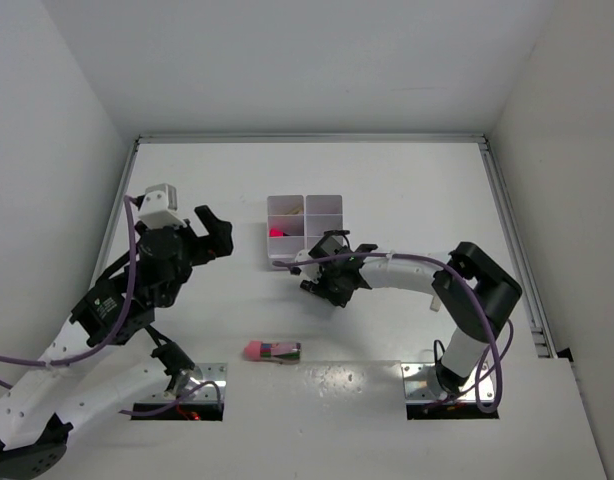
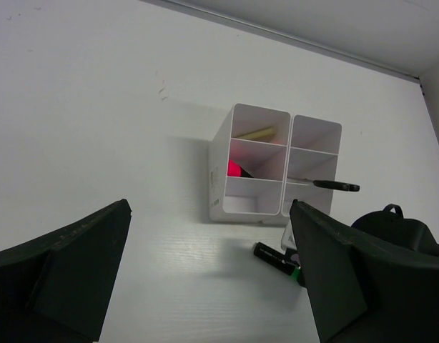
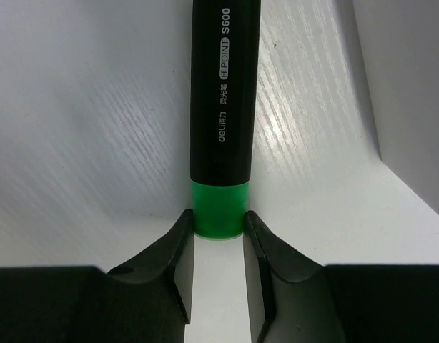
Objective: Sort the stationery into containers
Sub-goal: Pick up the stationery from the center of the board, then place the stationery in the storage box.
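My right gripper is shut on the green end of a black highlighter, which lies low on the table just in front of the white organizer tray. The highlighter also shows in the left wrist view. The tray holds a yellowish item, something pink and black scissors poking out on the right. A pink-ended tube lies near the front edge between the arm bases. My left gripper is open and empty, left of the tray.
White walls enclose the table on the left, back and right. A metal rail runs along the right edge. The arm base plates sit at the near edge.
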`<state>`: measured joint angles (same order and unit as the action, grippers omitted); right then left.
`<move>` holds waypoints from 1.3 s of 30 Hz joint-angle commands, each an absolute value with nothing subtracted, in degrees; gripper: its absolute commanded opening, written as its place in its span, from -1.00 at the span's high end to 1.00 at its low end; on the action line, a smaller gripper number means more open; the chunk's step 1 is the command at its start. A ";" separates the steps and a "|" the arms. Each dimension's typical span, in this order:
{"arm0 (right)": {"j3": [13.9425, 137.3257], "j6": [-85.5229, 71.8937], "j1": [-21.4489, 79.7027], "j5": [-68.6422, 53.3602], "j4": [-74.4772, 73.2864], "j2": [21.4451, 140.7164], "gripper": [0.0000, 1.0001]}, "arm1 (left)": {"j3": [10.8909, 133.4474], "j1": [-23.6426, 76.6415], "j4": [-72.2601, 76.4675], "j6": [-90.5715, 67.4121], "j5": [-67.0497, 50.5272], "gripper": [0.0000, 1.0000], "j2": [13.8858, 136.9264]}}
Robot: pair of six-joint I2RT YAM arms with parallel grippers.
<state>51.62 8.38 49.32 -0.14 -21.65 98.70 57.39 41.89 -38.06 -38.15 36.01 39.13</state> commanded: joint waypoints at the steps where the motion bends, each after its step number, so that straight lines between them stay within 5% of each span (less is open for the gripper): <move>1: 52.47 9.14 49.75 -2.36 -22.85 98.10 0.70 | 57.39 41.13 -37.53 -37.44 36.39 -0.99 38.15; 16: 60.81 16.96 49.75 -8.18 -30.58 81.56 0.87 | 57.92 41.13 -38.58 -37.44 36.39 -0.99 38.14; 27: 77.16 27.15 49.75 12.29 -28.65 94.39 0.77 | 57.92 41.13 -38.58 -37.97 35.33 -0.99 38.67; 39: 82.17 37.35 49.75 17.49 -26.72 99.92 0.72 | 56.25 41.13 -38.58 -37.97 35.33 -0.99 38.14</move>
<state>78.72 33.63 49.34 15.05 -28.91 99.42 56.51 41.89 -39.29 -38.17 35.75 38.50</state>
